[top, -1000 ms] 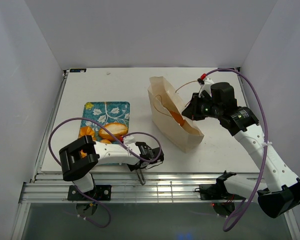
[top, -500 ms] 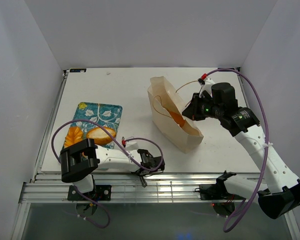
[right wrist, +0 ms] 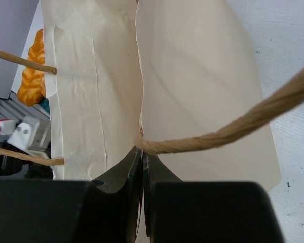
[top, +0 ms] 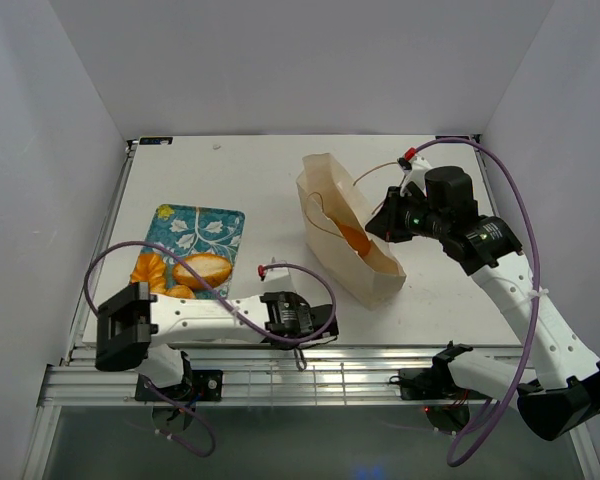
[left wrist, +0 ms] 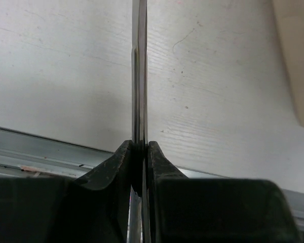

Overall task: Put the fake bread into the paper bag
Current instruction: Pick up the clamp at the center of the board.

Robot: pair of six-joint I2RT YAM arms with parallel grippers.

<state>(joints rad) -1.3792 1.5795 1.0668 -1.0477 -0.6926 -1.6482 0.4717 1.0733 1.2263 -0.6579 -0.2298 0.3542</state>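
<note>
I'm eyeing the table [top: 240, 170] remotely. The paper bag [top: 345, 270] is standing right of centre. The teal tray [top: 195, 225] at near left is carrying most of the fake bread [top: 202, 270], and one orange piece is seemingly lying inside the bag, mostly hidden by its wall. The pieces are looking light, hard and glossy, so probably slippery; I'm thinking pinch across the narrow middle. My right gripper [top: 385, 228] is clamping the bag's right rim. My left gripper [top: 299, 360] is hanging just inside the near edge, pinched together on something thin.

Tray [top: 195, 228] left of bag [top: 375, 272], bread [top: 352, 238] seemingly inside
</note>
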